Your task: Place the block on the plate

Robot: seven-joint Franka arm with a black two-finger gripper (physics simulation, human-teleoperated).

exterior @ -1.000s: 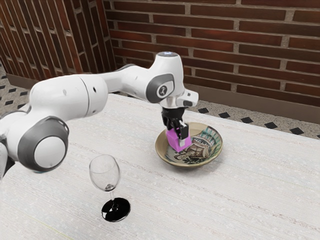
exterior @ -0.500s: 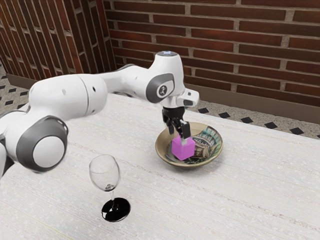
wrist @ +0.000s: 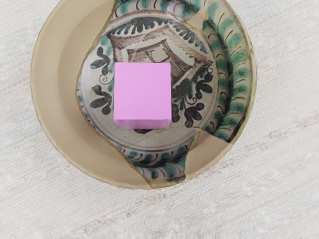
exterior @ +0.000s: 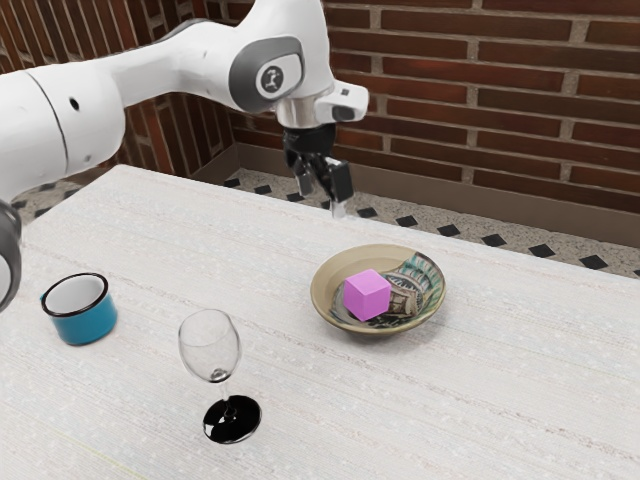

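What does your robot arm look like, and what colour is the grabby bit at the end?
My arm is smooth, shiny white and chunky, with rounded joints. It has a dark grey rounded panel with a little round badge that's black and white. My grabby bit, the gripper, is mostly black, with two fingers and a pale tip.

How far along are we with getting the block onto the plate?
The placing looks done: the block sits on the plate, inside its rim. Nothing is in hand: the end effector hangs clear above, its fingers apart. I see no step left, unless you want the arm parked elsewhere.
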